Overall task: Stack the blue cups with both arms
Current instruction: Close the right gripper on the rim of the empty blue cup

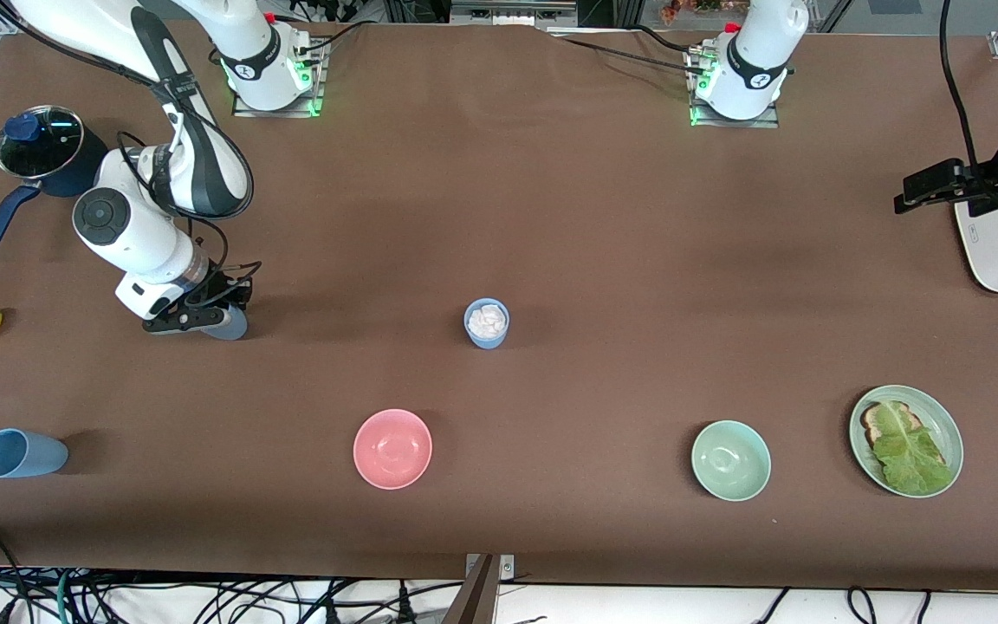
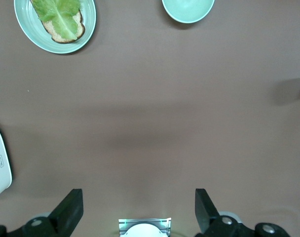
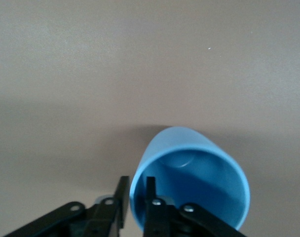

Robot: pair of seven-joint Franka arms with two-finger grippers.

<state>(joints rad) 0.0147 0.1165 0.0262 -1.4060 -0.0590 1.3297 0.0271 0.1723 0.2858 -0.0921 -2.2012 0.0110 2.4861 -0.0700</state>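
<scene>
One finger (image 3: 151,190) of right tool (image 3: 136,190) sits inside blue cup (image 3: 189,182).

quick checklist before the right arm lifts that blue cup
1. Right gripper closing on the blue cup's rim, one finger inside, one outside: ok.
2. Cup stands upright, mouth up: ok.
3. Target cup with white filling upright at mid-table: ok, though the filling may block nesting.
4. Third cup lies on its side near the right arm's end: not ok.
5. Left gripper open, left arm waiting: ok.
</scene>
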